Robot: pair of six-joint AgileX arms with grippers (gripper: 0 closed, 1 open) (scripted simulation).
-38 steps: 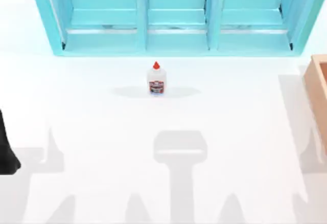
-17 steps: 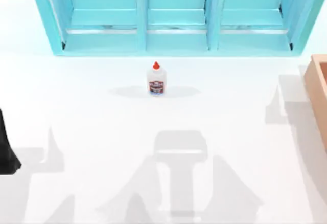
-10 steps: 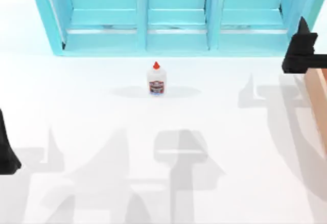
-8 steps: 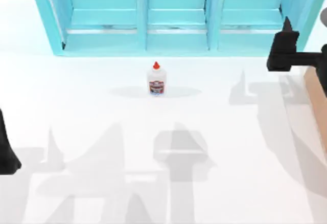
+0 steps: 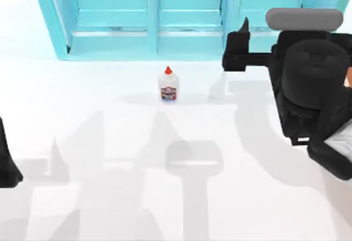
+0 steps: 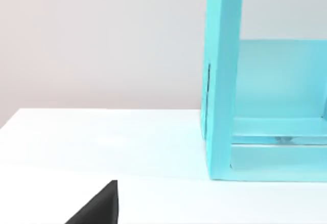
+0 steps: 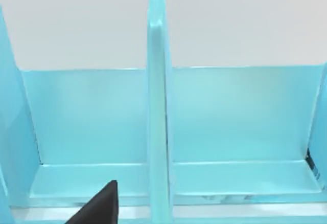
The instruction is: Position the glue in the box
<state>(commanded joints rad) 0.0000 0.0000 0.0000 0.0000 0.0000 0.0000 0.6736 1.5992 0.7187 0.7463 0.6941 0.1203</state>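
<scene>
A small white squeeze bottle of glue (image 5: 168,86) with a red pointed cap stands upright mid-table, before the turquoise three-compartment shelf unit (image 5: 187,15). The right gripper (image 5: 237,51) reaches leftward toward the bottle, well apart; whether its fingers are spread cannot be told. The left arm (image 5: 6,161) sits parked at the table's left edge.

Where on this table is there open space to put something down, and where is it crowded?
Open: the wide white stretch in front of the glue, running to the table's near edge, and the patch between the glue and the parked left arm. Crowded: the right side, under the right arm, and the strip along the turquoise shelf unit.
</scene>
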